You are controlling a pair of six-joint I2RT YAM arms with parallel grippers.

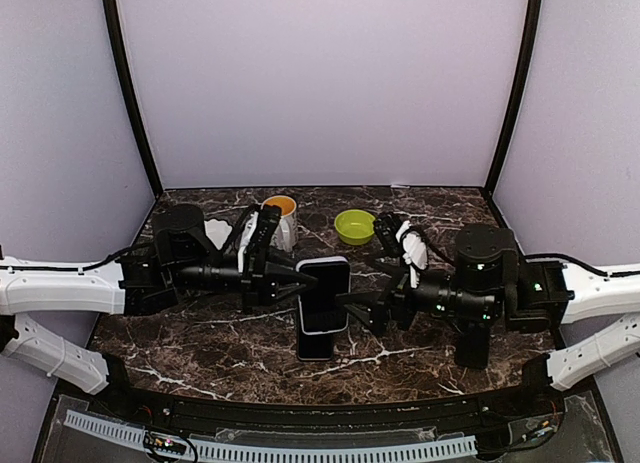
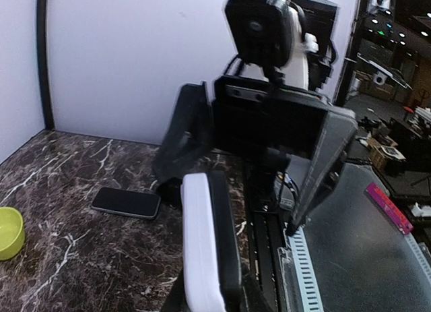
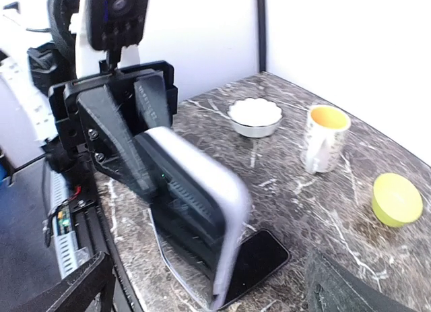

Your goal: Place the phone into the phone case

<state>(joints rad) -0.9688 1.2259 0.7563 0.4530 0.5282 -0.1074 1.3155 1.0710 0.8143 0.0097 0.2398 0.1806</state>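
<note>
The phone case [image 1: 323, 293], pale lavender outside and black inside, hangs tilted above the table with my left gripper [image 1: 292, 281] shut on its left side. The left wrist view shows the case [image 2: 205, 238] edge-on. The black phone [image 1: 316, 345] lies flat on the marble under the case's near end, also visible in the right wrist view [image 3: 262, 257]. My right gripper [image 1: 360, 308] stands open just right of the case, not touching it. Its fingers [image 3: 77, 285] spread wide to either side of the case [image 3: 202, 197].
A white mug [image 1: 280, 218] with an orange inside and a yellow-green bowl [image 1: 354, 226] stand behind the case. A small white dish [image 3: 254, 116] sits at the back left. The table's front rail [image 1: 300, 428] runs close below the phone.
</note>
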